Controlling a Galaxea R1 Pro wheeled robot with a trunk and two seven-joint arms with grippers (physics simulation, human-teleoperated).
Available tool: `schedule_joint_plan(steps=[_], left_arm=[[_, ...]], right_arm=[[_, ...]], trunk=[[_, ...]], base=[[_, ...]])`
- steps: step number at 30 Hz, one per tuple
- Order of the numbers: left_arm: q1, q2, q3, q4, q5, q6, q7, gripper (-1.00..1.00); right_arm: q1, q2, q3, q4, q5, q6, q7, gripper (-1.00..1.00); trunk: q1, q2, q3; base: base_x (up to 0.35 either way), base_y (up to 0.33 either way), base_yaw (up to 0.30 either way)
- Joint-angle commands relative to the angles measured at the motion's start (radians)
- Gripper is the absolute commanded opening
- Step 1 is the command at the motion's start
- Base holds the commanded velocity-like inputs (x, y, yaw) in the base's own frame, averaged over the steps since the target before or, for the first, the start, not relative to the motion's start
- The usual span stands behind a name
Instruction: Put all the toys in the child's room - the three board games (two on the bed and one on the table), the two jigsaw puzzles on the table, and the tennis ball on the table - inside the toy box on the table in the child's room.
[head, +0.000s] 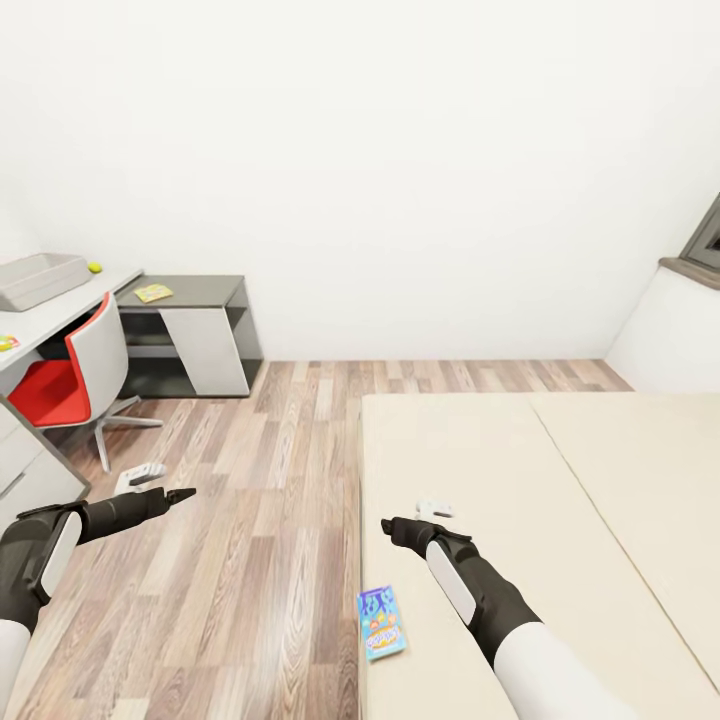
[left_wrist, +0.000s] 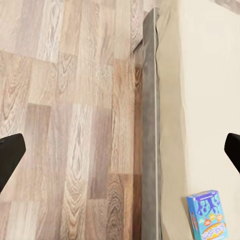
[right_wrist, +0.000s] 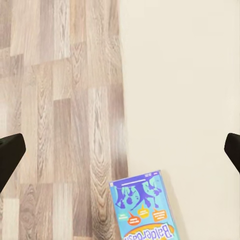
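One blue board game (head: 381, 621) lies at 6 o'clock on the bed (head: 560, 500) edge | toy box (head: 40, 278) waits at 10 o'clock (contents unseen) | our left gripper (head: 176, 494) and right gripper (head: 392, 528) spread, empty | packing barely begun, we judge

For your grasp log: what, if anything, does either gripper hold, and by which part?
Nothing. Left gripper and right gripper are open and empty; the blue cartoon-printed cardboard game box lies ungrasped.
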Motion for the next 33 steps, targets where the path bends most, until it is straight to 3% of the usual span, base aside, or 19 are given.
schedule_joint_plan(steps=[1,17,33], left_arm=[[-0.001,0.0,0.001,0.0,0.005,0.007,-0.001,1.0],[-0.001,0.0,0.001,0.0,0.007,0.008,-0.001,1.0],[-0.001,0.0,0.001,0.0,0.007,0.009,-0.001,1.0]], right_arm=[[-0.001,-0.001,0.004,-0.002,-0.01,0.003,-0.01,1.0],[-0.001,-0.001,0.004,-0.004,-0.01,0.003,-0.009,1.0],[-0.001,-0.001,0.005,-0.005,-0.01,0.003,-0.01,1.0]], trunk=[[0.001,-0.002,0.0],[0.001,-0.002,0.02],[0.001,-0.002,0.021]], base=[[0.0,0.0,0.0],[0.0,0.033,0.0],[0.0,0.263,0.0]])
